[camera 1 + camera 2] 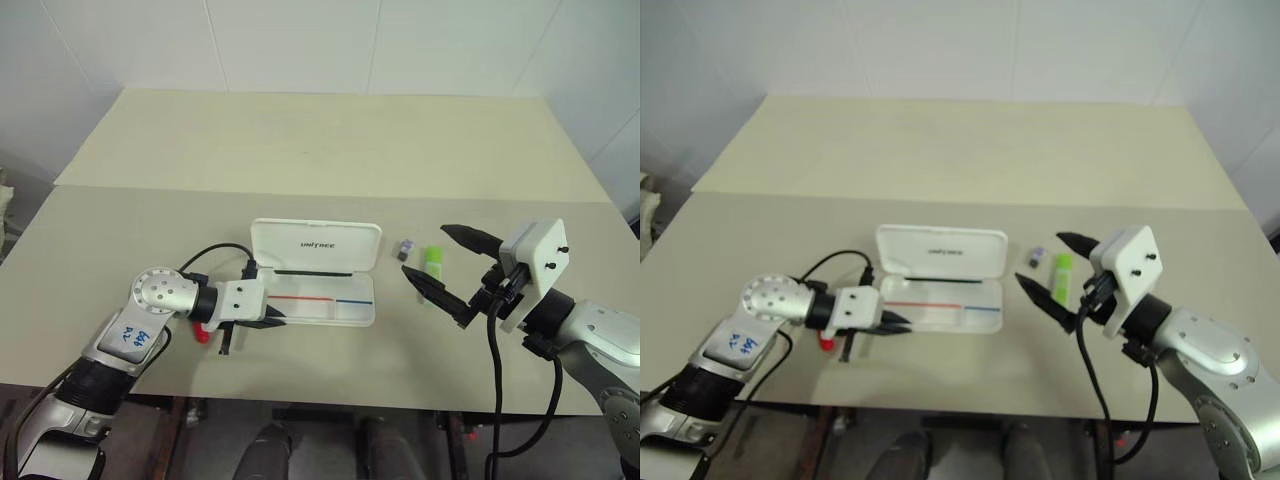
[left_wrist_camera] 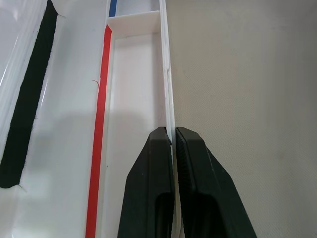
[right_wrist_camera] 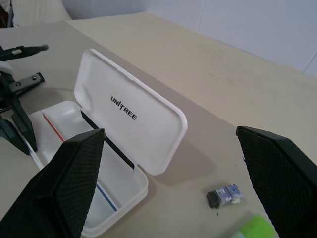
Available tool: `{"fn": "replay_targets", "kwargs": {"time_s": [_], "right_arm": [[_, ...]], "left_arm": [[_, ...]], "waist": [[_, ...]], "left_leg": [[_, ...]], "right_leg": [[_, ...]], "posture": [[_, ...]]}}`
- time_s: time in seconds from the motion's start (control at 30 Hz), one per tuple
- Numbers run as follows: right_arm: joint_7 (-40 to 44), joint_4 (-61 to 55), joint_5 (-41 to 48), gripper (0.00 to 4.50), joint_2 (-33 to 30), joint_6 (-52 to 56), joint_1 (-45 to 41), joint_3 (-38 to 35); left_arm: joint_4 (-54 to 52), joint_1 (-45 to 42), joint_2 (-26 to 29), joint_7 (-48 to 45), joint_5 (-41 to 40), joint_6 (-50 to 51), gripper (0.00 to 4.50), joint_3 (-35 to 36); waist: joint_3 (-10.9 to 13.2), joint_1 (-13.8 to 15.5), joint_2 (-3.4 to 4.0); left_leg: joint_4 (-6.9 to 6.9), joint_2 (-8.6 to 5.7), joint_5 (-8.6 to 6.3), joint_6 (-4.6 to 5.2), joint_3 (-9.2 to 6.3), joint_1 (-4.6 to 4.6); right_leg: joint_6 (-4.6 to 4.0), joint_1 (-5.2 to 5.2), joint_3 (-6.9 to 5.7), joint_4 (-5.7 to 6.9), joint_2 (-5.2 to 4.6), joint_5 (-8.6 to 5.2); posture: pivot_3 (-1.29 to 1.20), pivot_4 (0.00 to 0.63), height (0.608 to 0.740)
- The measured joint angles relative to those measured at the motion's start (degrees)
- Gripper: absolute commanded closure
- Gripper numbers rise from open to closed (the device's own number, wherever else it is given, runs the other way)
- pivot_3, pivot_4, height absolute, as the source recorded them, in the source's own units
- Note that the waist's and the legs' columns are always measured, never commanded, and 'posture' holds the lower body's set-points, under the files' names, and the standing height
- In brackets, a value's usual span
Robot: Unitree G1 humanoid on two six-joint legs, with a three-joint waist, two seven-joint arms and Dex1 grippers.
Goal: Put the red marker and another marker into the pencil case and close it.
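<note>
My left gripper (image 2: 173, 141) pinches the open pencil case's (image 1: 355, 318) front wall; my right gripper (image 1: 452, 268) hangs spread above the green marker (image 1: 433, 262).

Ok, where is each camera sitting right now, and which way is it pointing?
Left eye view: on the head, looking forward and down over the table; both arms show, the left gripper at the pencil case, the right gripper open.
Right eye view: the head's other eye, same scene.
Left wrist view: along the shut fingers, pinching the case's near wall.
Right wrist view: between its open fingers toward the case's raised lid, the left gripper beyond.
Shared: all four views show the pencil case.
</note>
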Motion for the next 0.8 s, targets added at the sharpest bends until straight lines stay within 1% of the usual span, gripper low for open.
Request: {"fn": "replay_targets", "kwargs": {"time_s": [0.07,0.13,0.23,0.4,0.47,0.57,0.63,0.8], "right_arm": [[-0.1,-0.1,0.1,0.00,0.0,0.0,0.0,0.0],[-0.2,-0.4,0.2,0.00,0.0,0.1,0.0,0.0],[-0.4,-0.7,0.3,0.00,0.0,0.1,-0.1,0.0],[-0.4,-0.6,0.2,0.00,0.4,0.1,-0.2,0.4],[-0.4,-0.4,0.1,0.00,1.0,0.0,-0.9,1.4],[0.4,0.9,-0.1,0.00,2.1,-0.9,-1.8,4.4],[1.4,1.8,-0.2,0.00,2.3,-1.1,-2.5,5.9],[7.0,2.4,1.3,0.00,1.3,-2.2,-3.5,7.3]], "left_arm": [[0.0,-0.1,-0.9,0.5,0.3,0.3,3.75,0.0],[-0.2,-0.1,-1.9,0.6,0.2,1.7,3.12,-0.3],[-1.2,0.2,-1.9,0.4,-0.3,3.1,2.19,-0.2],[-5.9,1.3,-1.2,-0.5,-3.7,6.6,2.19,1.6],[-8.5,2.0,0.2,-0.7,-5.3,8.5,2.19,3.1],[-14.2,5.5,3.5,-0.8,-9.1,11.7,2.19,8.0],[-17.9,8.0,4.9,-0.1,-11.2,13.6,2.19,11.7],[-26.3,14.8,4.9,5.4,-15.5,19.3,2.19,18.6]], "waist": [[0.0,0.3,0.00],[0.0,0.3,0.00],[0.0,0.2,0.00],[0.0,-0.3,0.00],[0.0,-0.6,0.00],[0.0,-1.4,0.00],[0.0,-1.3,0.03],[0.0,-0.9,0.03]], "left_leg": [[0.00,0.01,0.02,0.01,0.00,0.00],[-0.02,0.02,0.03,0.01,0.00,0.00],[-0.08,0.04,0.02,0.00,0.01,-0.01],[-0.18,0.08,0.02,0.00,0.03,-0.02],[-0.18,0.08,0.02,0.00,0.03,-0.02],[-0.24,0.12,0.02,0.00,0.08,0.00],[-0.27,0.12,0.02,0.00,0.08,0.00],[-0.32,0.13,0.02,0.00,0.08,0.00]], "right_leg": [[0.00,0.00,0.00,0.00,0.00,0.04],[0.00,-0.02,0.00,0.00,0.01,0.04],[-0.01,-0.03,0.00,-0.05,0.01,0.04],[-0.03,-0.08,0.00,-0.10,0.01,0.02],[-0.03,-0.09,0.00,-0.09,0.01,0.01],[-0.06,-0.10,0.01,-0.10,0.02,0.00],[-0.07,-0.10,0.01,-0.12,0.01,-0.01],[-0.07,-0.09,0.00,-0.18,0.01,-0.01]], "posture": [[0.00,0.150,0.740],[0.00,0.150,0.740],[0.00,0.150,0.740],[0.00,0.150,0.740],[0.00,0.150,0.740],[0.00,0.150,0.740],[0.00,0.150,0.740],[0.00,0.150,0.740]]}}
